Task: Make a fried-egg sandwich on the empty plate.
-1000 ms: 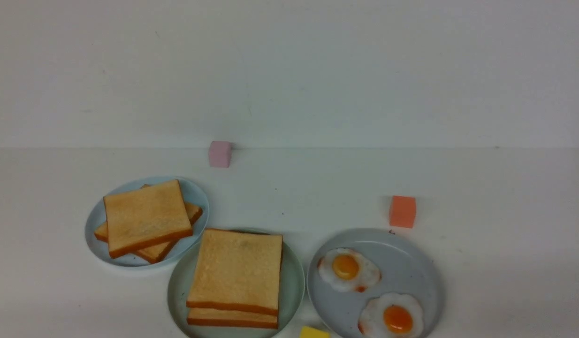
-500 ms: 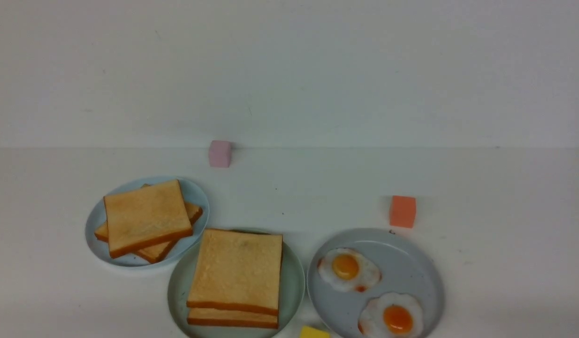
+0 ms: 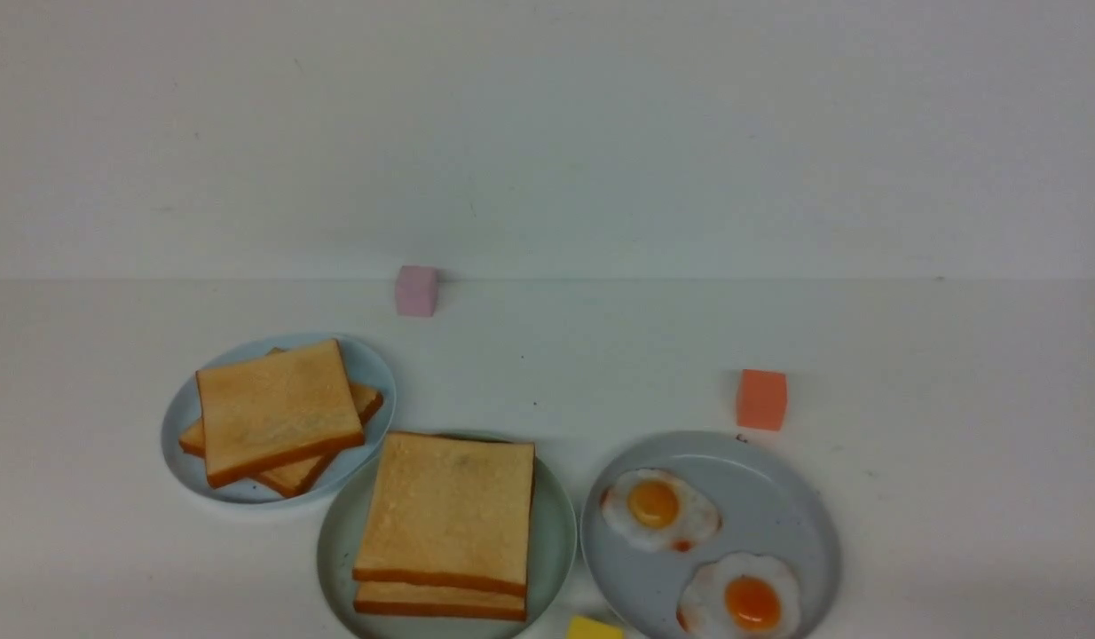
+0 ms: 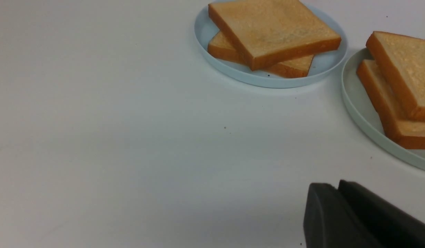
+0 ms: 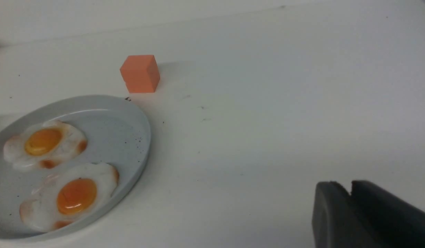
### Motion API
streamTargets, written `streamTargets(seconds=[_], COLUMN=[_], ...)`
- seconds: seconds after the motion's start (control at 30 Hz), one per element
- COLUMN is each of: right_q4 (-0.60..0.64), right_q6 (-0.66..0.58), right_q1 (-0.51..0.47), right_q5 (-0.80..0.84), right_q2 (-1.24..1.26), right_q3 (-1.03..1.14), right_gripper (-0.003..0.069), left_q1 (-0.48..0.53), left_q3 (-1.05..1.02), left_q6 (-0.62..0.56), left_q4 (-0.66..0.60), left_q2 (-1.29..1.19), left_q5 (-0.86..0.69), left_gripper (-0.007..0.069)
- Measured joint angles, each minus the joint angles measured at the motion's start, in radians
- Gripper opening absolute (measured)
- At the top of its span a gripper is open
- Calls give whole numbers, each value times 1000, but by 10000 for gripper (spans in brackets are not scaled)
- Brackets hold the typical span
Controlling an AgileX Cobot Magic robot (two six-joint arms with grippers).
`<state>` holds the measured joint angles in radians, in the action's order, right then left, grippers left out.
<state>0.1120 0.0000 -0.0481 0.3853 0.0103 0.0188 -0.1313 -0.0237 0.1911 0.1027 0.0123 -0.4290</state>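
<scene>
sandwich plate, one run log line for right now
toast stack: two slices, egg unseen | mint plate: under stack | eggs: two on grey plate

sandwich: on middle plate, near desk edge
toast pile: on left plate, behind-left of sandwich
eggs: two on right plate
cube: just behind right plate
</scene>
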Motion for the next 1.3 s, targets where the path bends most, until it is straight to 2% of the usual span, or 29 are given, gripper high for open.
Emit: streamTargets(seconds=[1.3], right_q4=[0], right_q6=[0], right_q1=[0], right_q5=[1], right_q2=[0], right_q3=[0], right_gripper=[144], left_q1=[0], left_q3=[0], left_q6=[0], left_q4=[0], left_q2=[0], left_q5=[0], left_gripper=[97])
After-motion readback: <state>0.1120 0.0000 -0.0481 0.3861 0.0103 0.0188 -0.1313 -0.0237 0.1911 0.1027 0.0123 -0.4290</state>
